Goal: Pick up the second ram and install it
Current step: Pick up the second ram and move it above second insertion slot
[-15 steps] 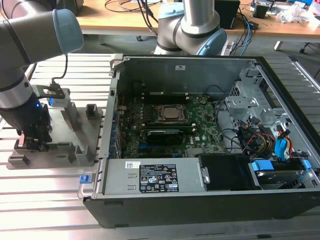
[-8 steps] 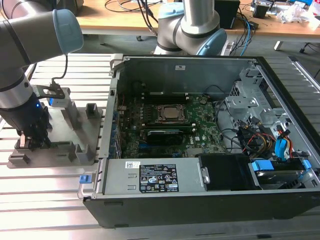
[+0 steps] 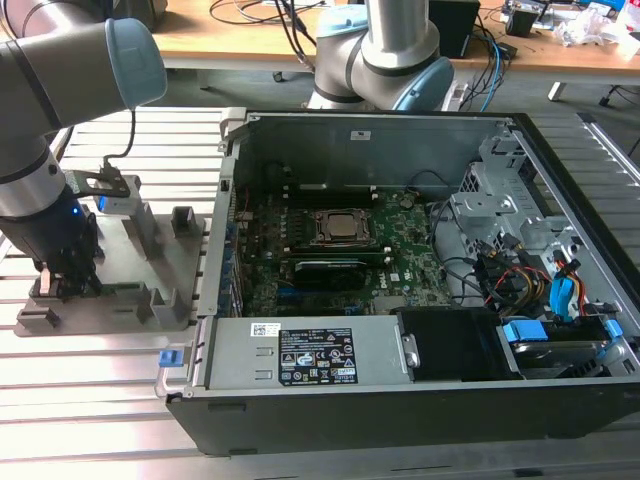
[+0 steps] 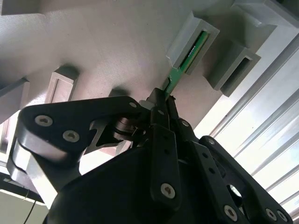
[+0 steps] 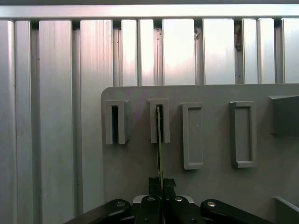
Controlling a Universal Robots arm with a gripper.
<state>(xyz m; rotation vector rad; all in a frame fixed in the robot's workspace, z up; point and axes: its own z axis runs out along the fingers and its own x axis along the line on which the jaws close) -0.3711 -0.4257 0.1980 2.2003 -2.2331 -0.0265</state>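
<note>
The second ram is a thin green stick standing on edge, its far end in a grey slot holder on the grey fixture plate. In the first wrist view the second ram shows as a narrow edge running from its slot back to my gripper. In the second wrist view my gripper has its black fingers shut on the near end of the stick. In the exterior view my gripper is down on the fixture, on the exterior view's left of the open computer case.
The case holds a green motherboard with a processor socket, cables and drive bays on the exterior view's right. An empty slot holder sits beside the occupied one, with further grey blocks on the plate. Ribbed aluminium table surrounds the fixture.
</note>
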